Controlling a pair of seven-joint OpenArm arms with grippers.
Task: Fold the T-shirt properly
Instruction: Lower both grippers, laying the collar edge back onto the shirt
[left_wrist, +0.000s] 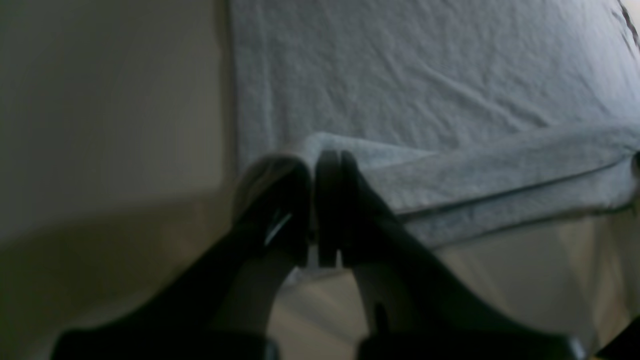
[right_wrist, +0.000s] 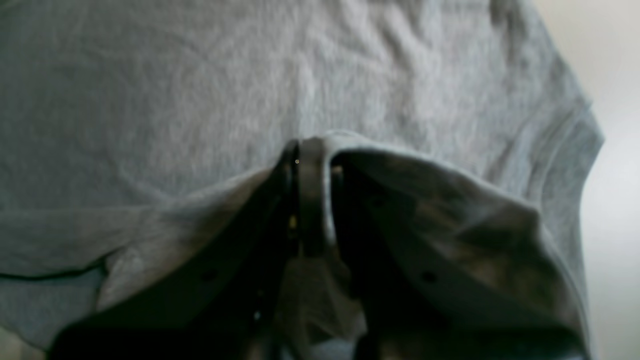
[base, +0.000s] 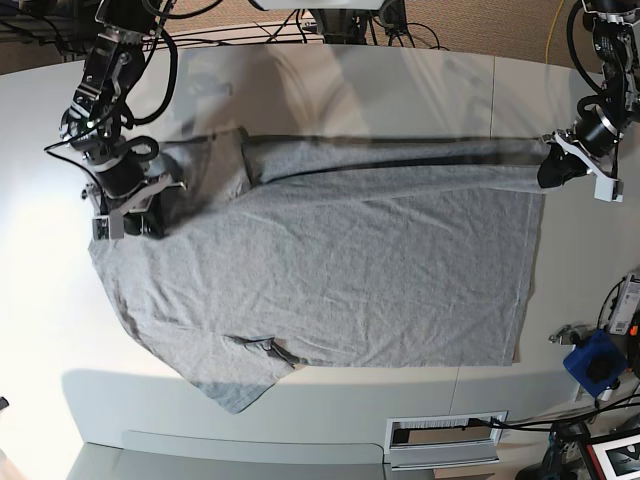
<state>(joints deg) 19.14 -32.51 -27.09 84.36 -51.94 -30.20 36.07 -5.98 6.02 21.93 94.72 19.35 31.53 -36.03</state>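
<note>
The grey T-shirt (base: 340, 270) lies spread on the white table (base: 380, 90), plain side up, collar end to the left and hem to the right. Its far edge is raised in a taut strip between my two grippers. My left gripper (base: 556, 168) is shut on the far hem corner; the left wrist view shows its black fingers (left_wrist: 327, 210) pinching the folded edge of the T-shirt (left_wrist: 425, 75). My right gripper (base: 135, 210) is shut on the fabric by the far shoulder; the right wrist view shows it (right_wrist: 305, 195) pinching a bunched fold of the T-shirt (right_wrist: 175, 100).
The near sleeve (base: 240, 385) lies out toward the table's front edge. A blue object (base: 592, 362) and cables sit off the table's right side. A slotted panel (base: 445, 432) is set into the front edge. Cables lie behind the table.
</note>
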